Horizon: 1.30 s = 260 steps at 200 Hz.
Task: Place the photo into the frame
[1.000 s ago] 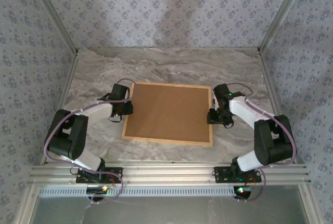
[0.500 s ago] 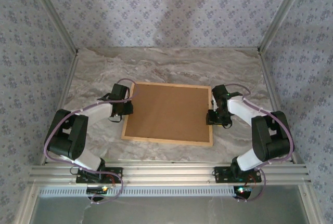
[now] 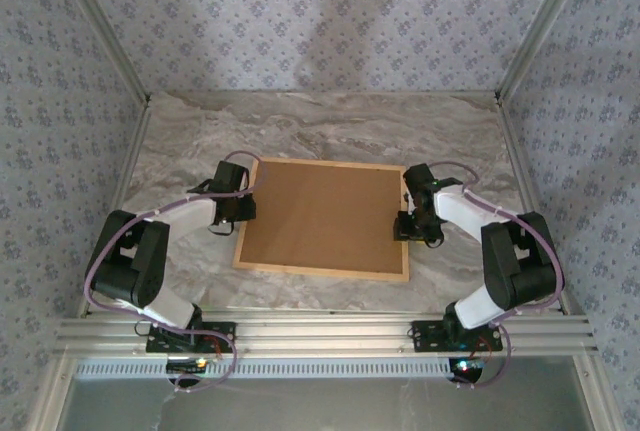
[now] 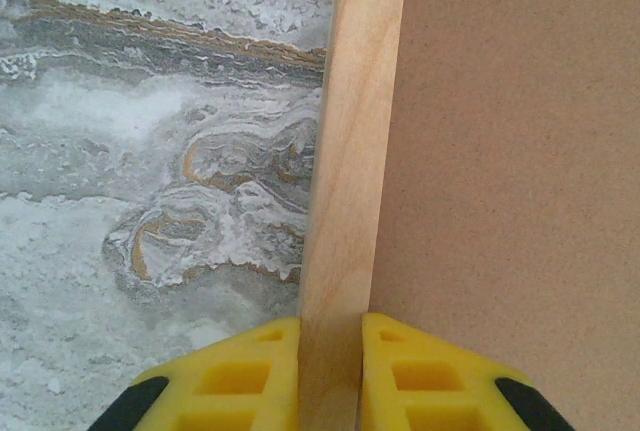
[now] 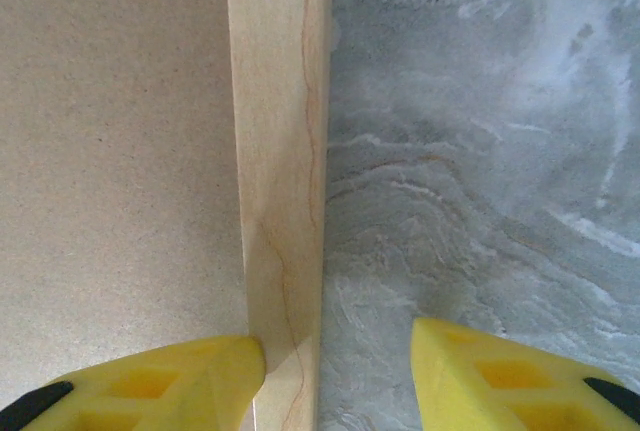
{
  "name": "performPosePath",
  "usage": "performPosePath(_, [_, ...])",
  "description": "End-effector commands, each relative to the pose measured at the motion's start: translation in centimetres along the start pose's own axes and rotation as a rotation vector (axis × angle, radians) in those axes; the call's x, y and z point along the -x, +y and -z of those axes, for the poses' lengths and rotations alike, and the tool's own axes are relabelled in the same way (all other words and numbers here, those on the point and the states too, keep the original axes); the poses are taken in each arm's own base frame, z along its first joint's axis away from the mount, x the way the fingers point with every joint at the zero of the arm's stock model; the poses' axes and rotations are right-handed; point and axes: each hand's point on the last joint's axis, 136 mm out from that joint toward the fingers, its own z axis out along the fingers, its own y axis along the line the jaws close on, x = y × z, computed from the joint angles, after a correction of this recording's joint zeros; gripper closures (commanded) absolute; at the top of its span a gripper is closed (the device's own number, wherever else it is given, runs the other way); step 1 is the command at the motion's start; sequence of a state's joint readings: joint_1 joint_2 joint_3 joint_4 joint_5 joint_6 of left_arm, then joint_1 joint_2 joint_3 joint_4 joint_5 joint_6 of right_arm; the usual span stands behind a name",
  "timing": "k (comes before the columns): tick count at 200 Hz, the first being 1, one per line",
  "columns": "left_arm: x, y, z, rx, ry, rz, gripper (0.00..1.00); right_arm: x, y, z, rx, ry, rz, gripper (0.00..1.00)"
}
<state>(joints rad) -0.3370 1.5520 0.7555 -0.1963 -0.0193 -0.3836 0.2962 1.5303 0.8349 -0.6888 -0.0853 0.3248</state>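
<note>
One frame (image 3: 318,273), brown board (image 3: 322,217) up, pane hidden

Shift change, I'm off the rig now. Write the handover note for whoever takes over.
Left gripper: shut on the frame, on its left rail.
Right gripper: open, astride the right rail, touching it on one side.
Frame lies flat on the table, brown board up and seated.
Done: cannot tell whether the photo is under the board.
Left: check the photo is in, then let go.
</note>
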Motion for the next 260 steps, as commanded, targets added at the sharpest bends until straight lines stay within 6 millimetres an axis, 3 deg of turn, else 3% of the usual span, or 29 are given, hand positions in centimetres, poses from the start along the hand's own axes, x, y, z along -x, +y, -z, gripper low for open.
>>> performPosePath(1, [-5.5, 0.3, -1.5, 0.003, 0.179, -0.018, 0.81, -0.5, 2.3, -2.0, 0.072, 0.034, 0.019, 0.50])
performPosePath(44, [-5.5, 0.2, -1.4, 0.002, 0.177, -0.017, 0.81, -0.8, 2.7, -2.3, 0.070, 0.048, 0.025, 0.50])
performPosePath(107, [-5.5, 0.2, -1.4, 0.003, 0.173, -0.017, 0.81, 0.2, 3.4, -2.4, 0.076, 0.016, 0.041, 0.49])
performPosePath(139, [-5.4, 0.3, -1.3, 0.010, 0.168, -0.016, 0.81, 0.6, 3.6, -0.9, 0.074, 0.011, 0.056, 0.48])
performPosePath(168, [-5.3, 0.6, -1.0, 0.025, 0.158, -0.018, 0.81, 3.1, 1.6, 2.2, 0.054, -0.078, 0.034, 0.48])
performPosePath(190, [-5.3, 0.7, -1.0, 0.031, 0.158, -0.017, 0.82, 4.9, 0.9, 3.1, 0.087, -0.124, -0.005, 0.48])
performPosePath(260, [-4.8, 0.6, -0.2, 0.026, 0.144, -0.010, 0.80, 9.1, 0.2, 0.8, 0.110, -0.146, -0.020, 0.53])
